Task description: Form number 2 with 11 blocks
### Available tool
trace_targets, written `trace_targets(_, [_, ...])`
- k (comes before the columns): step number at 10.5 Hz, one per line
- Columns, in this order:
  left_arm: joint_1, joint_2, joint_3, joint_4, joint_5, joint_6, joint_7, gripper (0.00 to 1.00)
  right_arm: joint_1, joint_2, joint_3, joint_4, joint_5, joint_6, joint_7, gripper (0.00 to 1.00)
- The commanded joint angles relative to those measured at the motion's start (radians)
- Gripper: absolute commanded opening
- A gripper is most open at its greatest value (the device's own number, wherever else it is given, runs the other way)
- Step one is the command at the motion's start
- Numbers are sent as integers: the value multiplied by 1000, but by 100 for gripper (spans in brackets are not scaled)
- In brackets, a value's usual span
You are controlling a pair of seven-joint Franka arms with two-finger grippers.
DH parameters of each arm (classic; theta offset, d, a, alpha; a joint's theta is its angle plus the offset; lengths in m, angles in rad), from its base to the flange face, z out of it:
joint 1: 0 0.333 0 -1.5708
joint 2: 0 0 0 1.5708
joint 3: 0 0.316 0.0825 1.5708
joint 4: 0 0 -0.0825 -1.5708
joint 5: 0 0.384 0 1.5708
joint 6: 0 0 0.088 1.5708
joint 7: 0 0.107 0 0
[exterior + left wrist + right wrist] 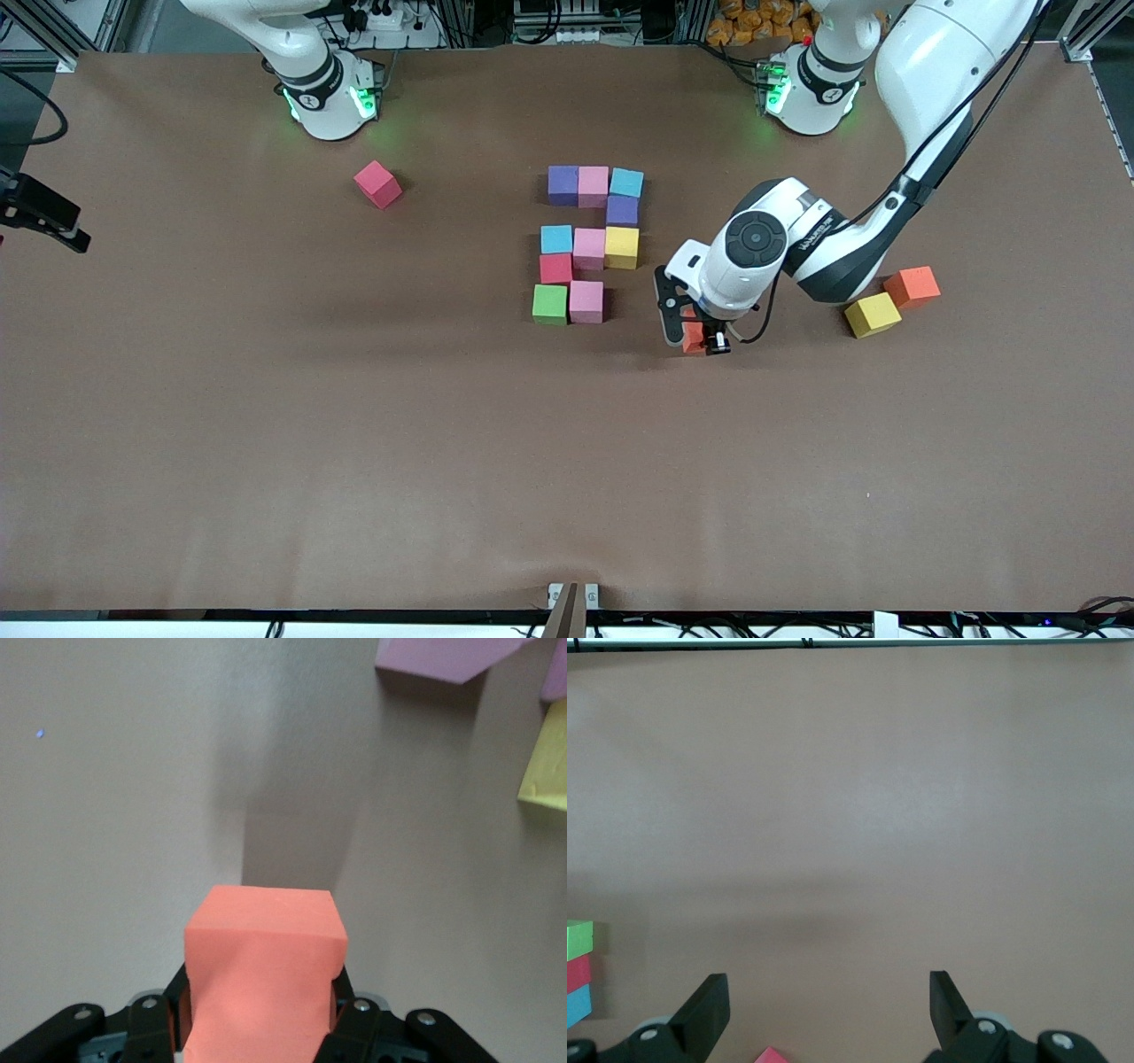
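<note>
**A:** Stock list, please, from the right arm's end across. Twelve o'clock is toward the bases.

**B:** Item one: right gripper (pixel 828 1014), fingers wide apart with nothing between them. It hangs over the table at its own arm's end, and that arm waits.
Item two: loose red foam cube (pixel 378 184), alone at ten o'clock of the build.
Item three: the number 2 (pixel 588 247), ten matte foam cubes packed together.
- Top row: purple, pink, light blue.
- Second row: one purple under the blue.
- Middle row: light blue, pink, yellow.
- Fourth row: one red.
- Bottom row: green, then the bottom pink cube (pixel 586 301). The slot at three o'clock of that one is bare.

**A:** The eleventh?

**B:** Item four: orange foam cube (pixel 266 974), clamped in my left gripper (pixel 706 341). It is over bare table near the bottom pink cube, at about four o'clock of it.
Item five: spare yellow foam cube (pixel 873 315) and spare orange foam cube (pixel 912 286), just beside each other at three o'clock of that gripper.

**A:** Handling?

**B:** I judge it light, soft and matte, so not slippery. I'd hold it on two opposite flat faces and squeeze gently, or it may bulge and land crooked. The neighbours would likely slide if I nudged them.

**A:** Surface and room?

**B:** Brown matte table cover (pixel 354 443), flat. Metal framing and cables run along the twelve o'clock edge.
</note>
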State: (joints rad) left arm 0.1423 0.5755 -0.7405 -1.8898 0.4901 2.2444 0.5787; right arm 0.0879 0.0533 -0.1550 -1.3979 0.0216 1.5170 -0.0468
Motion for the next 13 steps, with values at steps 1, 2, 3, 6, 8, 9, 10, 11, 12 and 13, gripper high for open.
trace_targets(1, [-59,35,9,47,11,-29,-48,20,15,5,-11,17,35,-37,8,100])
trace_targets(2, [-82,37,13,47,18,-34,-60,20,15,7,-11,17,35,-35,8,100])
trace_targets(3, [-117,37,33,49,19,-43,-83,20,13,8,-11,17,34,-37,8,100])
trace_targets(6, [-176,37,59,69,10,-81,-129,20,18,11,-8,14,31,-34,19,100])
trace_targets(8, [-187,46,61,78,13,-83,-146,20,-3,19,-15,19,37,-32,12,100])
trace_targets(9, [-196,52,62,86,18,-83,-169,20,-11,19,-14,19,35,-35,12,100])
trace_targets(10, [-205,63,67,98,21,-83,-171,20,-11,19,-14,17,35,-37,10,100])
trace_targets(11, [-210,67,70,98,21,-83,-172,20,-11,19,-14,16,35,-37,10,100])
trace_targets(12, [-231,72,82,100,22,-83,-172,20,-13,28,-14,14,35,-37,8,100])
trace_targets(13, [-260,72,108,101,24,-83,-174,20,-14,31,-14,14,35,-37,8,100])
